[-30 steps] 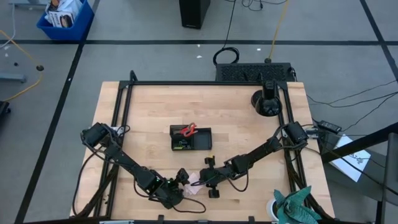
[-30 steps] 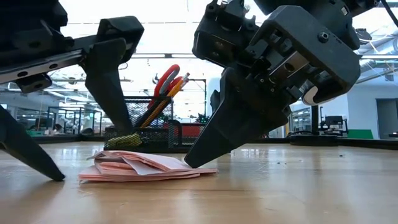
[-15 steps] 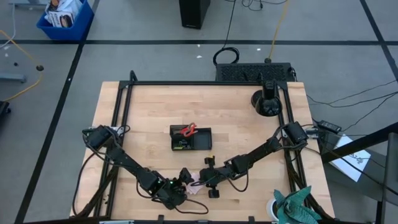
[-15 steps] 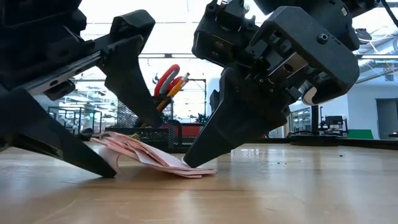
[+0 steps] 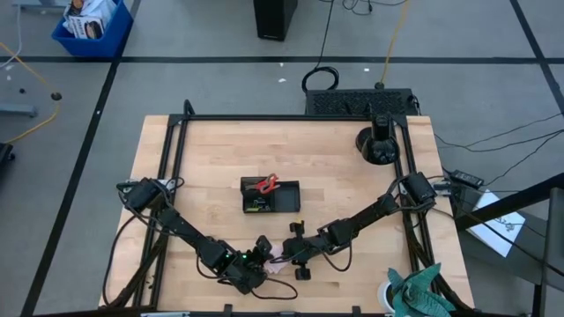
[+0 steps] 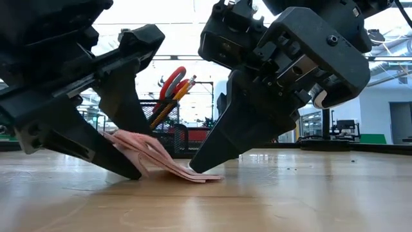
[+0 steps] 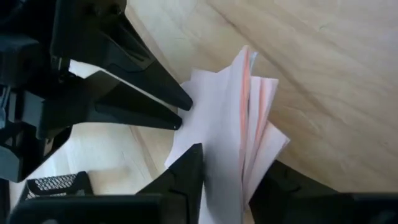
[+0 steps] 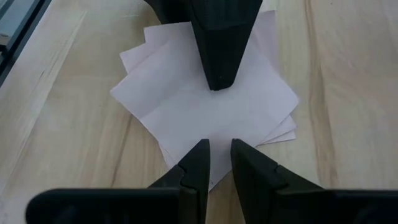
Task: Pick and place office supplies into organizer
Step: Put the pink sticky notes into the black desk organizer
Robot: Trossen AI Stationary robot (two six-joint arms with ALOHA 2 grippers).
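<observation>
Low view: left tool (image 6: 132, 169) pinching pink sticky-note pad (image 6: 161, 158).

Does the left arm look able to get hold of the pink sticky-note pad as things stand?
Probably yes: the left hand already straddles the pink sticky-note pad, lifting one edge, while the right hand pins the other edge down.

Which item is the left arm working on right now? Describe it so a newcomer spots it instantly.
Start at the black organizer in the middle of the wooden table, then drop to the near edge, where both grippers meet. The pink sticky-note pad lies there, one side lifted between the left gripper fingers, the right gripper tips pinning the other. It is the only pink, papery, fanned-out thing there.
</observation>
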